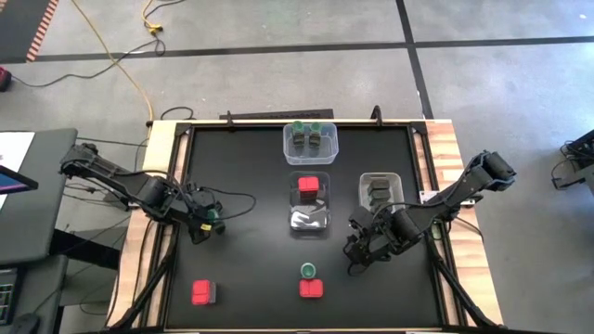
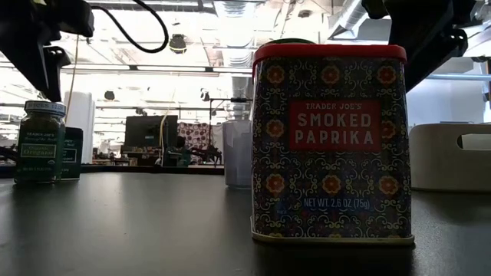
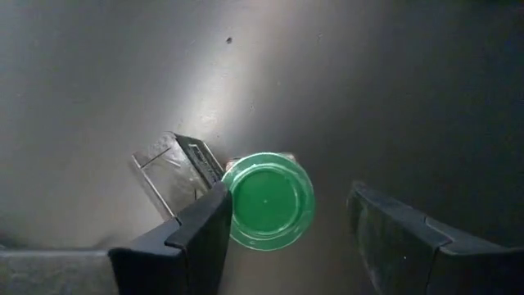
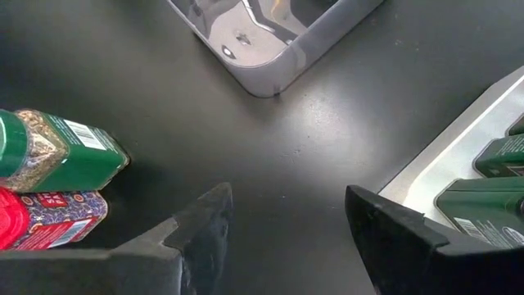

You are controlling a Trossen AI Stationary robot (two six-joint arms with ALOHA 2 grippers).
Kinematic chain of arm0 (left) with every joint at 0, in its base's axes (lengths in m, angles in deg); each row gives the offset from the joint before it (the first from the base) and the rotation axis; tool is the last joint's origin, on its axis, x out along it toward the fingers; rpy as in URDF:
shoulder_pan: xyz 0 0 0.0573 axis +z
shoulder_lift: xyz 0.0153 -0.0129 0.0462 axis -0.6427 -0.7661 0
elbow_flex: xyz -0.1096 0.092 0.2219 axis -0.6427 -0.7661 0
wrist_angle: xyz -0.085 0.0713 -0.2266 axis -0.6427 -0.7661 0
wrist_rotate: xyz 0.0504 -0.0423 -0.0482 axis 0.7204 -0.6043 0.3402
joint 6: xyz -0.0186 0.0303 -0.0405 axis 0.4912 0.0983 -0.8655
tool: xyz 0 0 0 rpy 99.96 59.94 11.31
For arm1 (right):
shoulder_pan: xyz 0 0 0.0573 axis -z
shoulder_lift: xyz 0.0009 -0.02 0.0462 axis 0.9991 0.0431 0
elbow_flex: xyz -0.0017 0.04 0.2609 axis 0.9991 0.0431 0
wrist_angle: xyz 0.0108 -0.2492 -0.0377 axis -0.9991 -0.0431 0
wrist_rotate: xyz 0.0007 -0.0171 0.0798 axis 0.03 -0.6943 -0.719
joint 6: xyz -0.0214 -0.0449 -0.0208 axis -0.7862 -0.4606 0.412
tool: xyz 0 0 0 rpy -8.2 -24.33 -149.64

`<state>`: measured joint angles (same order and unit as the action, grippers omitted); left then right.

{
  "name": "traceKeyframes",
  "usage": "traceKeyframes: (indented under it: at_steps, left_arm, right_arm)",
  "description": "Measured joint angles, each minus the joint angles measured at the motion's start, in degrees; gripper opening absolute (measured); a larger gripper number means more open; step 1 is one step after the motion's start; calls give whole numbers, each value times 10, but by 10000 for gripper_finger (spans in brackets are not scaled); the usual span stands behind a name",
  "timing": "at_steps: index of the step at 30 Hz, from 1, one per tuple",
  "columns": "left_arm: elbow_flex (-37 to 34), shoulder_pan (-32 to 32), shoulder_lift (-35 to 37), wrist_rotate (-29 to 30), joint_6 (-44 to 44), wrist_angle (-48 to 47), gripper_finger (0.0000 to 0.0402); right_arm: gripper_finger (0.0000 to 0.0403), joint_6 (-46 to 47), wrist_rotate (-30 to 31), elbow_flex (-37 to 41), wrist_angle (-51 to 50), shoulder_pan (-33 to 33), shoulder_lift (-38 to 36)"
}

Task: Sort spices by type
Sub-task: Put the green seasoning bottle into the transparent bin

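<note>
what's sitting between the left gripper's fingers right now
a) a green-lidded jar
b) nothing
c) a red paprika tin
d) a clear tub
b: the left wrist view shows the green-lidded jar standing below the open fingers of the left gripper, not yet clamped.

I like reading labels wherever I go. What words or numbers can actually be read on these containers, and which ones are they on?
"TRADER JOE'S" - red-lidded paprika tin, top of its red label.
"SMOKED PAPRIKA" - same tin, red label.
"NET WT 2.6 OZ (75g)" - same tin, near its base.
Green-lidded jar: its label seems to read "Oregano", with small print above it too blurred to read.
Labels on the containers in the wrist views: too small to read.
</note>
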<state>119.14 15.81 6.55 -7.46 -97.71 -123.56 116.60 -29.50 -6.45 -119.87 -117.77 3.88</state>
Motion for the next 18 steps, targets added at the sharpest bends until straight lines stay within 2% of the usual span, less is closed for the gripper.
traceKeyframes:
  at_steps: [9,18]
  left_arm:
    - [-40,0,2,11,-27,22,231]
    - [-34,0,1,9,-38,20,231]
  right_arm:
    - [265,1,0,0,8,0,0]
    - [265,1,0,0,12,0,0]
